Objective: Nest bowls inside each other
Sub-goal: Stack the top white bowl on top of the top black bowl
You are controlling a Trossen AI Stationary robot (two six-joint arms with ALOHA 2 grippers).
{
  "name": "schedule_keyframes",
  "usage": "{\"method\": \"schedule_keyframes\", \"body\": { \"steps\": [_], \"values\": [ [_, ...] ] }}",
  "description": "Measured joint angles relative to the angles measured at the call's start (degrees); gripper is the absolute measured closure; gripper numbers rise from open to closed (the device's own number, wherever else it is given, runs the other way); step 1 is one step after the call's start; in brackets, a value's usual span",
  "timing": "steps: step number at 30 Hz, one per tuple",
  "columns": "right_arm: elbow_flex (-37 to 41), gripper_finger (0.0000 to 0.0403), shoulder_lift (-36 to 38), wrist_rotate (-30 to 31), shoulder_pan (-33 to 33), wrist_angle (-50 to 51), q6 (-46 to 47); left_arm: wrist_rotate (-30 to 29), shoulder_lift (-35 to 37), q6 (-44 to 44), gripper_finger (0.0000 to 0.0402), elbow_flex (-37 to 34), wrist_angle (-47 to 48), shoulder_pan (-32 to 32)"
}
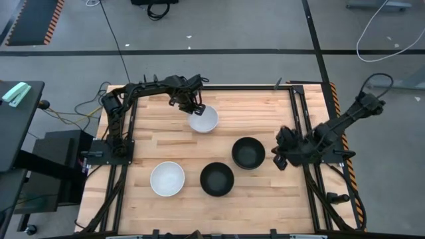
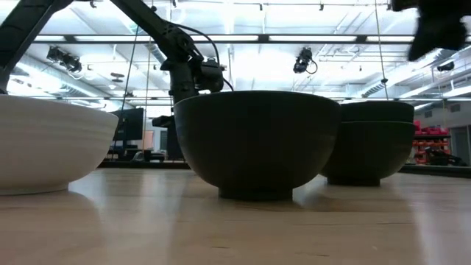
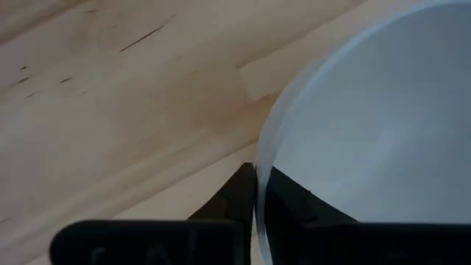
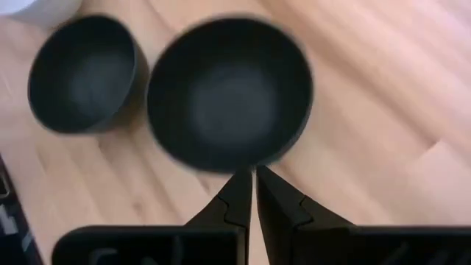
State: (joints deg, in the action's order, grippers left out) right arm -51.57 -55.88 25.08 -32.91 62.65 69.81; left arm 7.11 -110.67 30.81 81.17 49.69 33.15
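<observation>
Left gripper (image 1: 194, 106) pinches rim of white bowl (image 1: 204, 120) at table's 12 o'clock; right gripper (image 1: 279, 161) nearly closed, empty, near black bowl (image 1: 248, 153) at 3 o'clock.

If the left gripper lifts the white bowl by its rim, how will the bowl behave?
The white bowl looks rigid, so it should keep its shape. The left gripper pinches one edge only, so it may tilt. Its smooth wall could slip.

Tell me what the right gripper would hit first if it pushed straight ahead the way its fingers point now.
Probably the nearer black bowl: in the right wrist view the right gripper has its fingers shut and aimed at that bowl's rim, just ahead. Depth is unclear, so it might strike the rim or pass just over it.
</observation>
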Motion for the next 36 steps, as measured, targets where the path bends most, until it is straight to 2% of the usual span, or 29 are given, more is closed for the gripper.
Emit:
{"method": "schedule_keyframes", "body": {
  "steps": [2, 5, 11, 18, 25, 31, 36],
  "values": [
    [2.49, 0.0375, -0.25, 0.2, -3.78, -1.22, 5.44, 0.16, 0.0, -0.09, 0.0366, 0.0, 0.01, -0.01],
    [6.61, 0.0381, -1.61, 0.17, -8.33, -3.95, 12.44, 0.87, 0.0, -1.5, 0.0386, 0.0, 0.02, -0.05],
    [12.17, 0.0398, -6.72, 0.47, -10.47, -11.96, 17.02, 1.05, 0.02, -1.99, 0.0381, 0.0, 0.14, -1.23],
    [16.42, 0.0399, -14.17, 0.31, -10.29, -25.22, 14.2, 1.09, 0.04, -3.05, 0.0389, 2.14, 2.57, -3.47],
    [19.44, 0.04, -19.68, 0.37, -7.77, -32.96, 12.86, 0.07, 0.09, -4.96, 0.039, 12.41, 7.92, -5.45],
    [19.95, 0.0401, -22.21, 0.81, -2.57, -35.35, 7.4, -2.51, 0.09, -5.21, 0.039, 21.55, 13.34, -7.41],
    [19.96, 0.0402, -23.25, 0.31, 3.1, -42.39, -1.73, -3.83, 0.11, -6.05, 0.039, 26.1, 17.8, -9.38]
  ]
}}
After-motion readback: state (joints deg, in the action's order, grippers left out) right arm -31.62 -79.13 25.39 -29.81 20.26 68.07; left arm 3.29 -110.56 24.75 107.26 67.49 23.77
